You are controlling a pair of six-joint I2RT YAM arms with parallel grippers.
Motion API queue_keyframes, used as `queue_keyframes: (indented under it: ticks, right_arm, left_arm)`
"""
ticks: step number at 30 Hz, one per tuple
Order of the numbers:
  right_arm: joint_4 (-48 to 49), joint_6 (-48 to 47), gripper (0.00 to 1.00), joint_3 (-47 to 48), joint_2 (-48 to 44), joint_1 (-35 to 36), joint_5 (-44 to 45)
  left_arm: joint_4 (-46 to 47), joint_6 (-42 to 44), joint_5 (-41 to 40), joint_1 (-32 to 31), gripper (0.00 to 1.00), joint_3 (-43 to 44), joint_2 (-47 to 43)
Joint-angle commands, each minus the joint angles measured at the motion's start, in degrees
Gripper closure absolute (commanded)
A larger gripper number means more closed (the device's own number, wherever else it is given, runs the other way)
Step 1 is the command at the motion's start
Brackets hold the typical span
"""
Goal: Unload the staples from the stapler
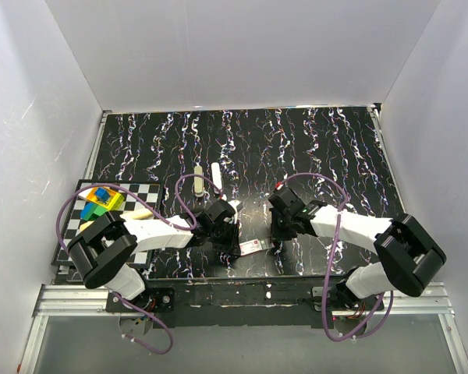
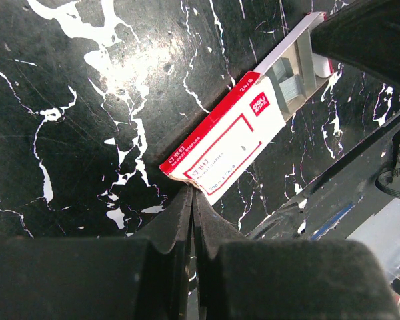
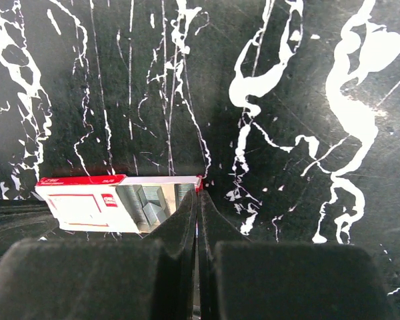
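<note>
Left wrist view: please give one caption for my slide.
Shut left claw at a half-open staple box on the black marbled table.

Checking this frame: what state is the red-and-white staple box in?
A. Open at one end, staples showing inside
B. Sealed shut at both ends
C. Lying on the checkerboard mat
A: in the right wrist view the staple box has its end open, with grey staples visible inside, and it lies on the black marbled table, not on the mat.
</note>
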Motion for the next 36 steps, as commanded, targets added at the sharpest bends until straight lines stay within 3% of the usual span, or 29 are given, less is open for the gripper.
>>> queue_keyframes:
  ticks: [1, 31, 36]
  right_arm:
    - [-2.27, 0.3, 0.99, 0.61, 2.98, 1.46, -0.23]
    - [-4.72, 1.18, 0.99, 5.45, 5.97, 5.15, 1.96]
    - [-6.04, 1.09, 0.89, 5.62, 4.83, 5.33, 2.93]
  left_arm:
    - [0.19, 0.26, -0.65, -0.34, 1.0, 0.61, -0.41]
    - [0.54, 0.52, -0.21, -0.34, 1.0, 0.52, -0.06]
    - [0.54, 0.79, -0.13, -0.34, 1.0, 0.61, -0.14]
